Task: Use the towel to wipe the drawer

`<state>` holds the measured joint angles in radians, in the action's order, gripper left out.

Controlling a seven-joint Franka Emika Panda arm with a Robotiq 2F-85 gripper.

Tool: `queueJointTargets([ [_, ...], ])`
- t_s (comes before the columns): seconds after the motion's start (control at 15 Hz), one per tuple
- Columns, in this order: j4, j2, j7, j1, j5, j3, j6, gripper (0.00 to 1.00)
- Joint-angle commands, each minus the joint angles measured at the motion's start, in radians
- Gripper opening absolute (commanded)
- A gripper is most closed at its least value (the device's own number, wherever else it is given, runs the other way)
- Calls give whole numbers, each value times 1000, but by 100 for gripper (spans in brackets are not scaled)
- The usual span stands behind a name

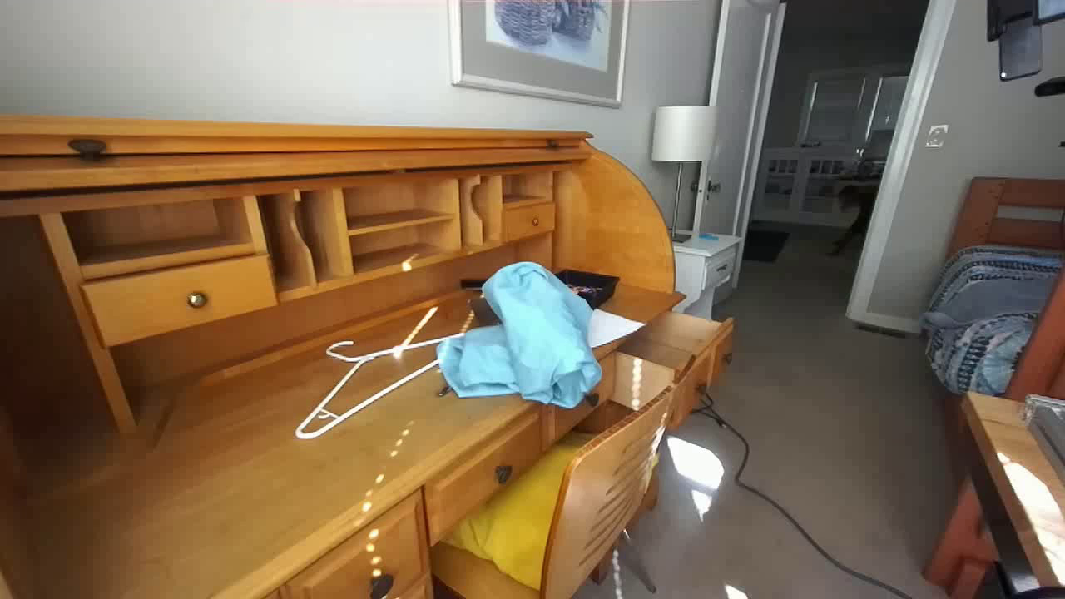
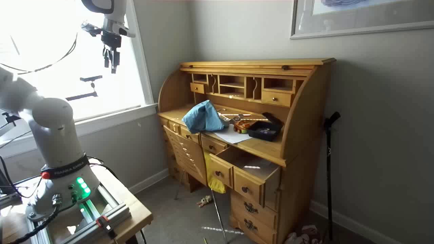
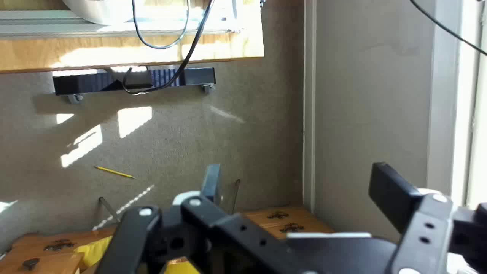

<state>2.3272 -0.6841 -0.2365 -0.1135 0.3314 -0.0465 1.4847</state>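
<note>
Lying on desk, well apart from gripper, likely towel (image 2: 204,117)

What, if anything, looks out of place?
Two things lie on the floor, probably dropped: a pencil in the wrist view and what looks like a toy in an exterior view. I see no spill or damage.

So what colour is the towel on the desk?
The towel is light blue; it shows best in an exterior view.
</note>
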Motion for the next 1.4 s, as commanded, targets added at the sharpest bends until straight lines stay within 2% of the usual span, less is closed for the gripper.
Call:
queueJointTargets([
  [0.0,-4,0,16,36,13,-25,-9,100],
  [0.8,-4,0,16,36,13,-25,-9,100],
  [1.07,-17,57,-7,68,18,-57,186,100],
  [1.33,-37,170,13,63,-12,-77,379,100],
])
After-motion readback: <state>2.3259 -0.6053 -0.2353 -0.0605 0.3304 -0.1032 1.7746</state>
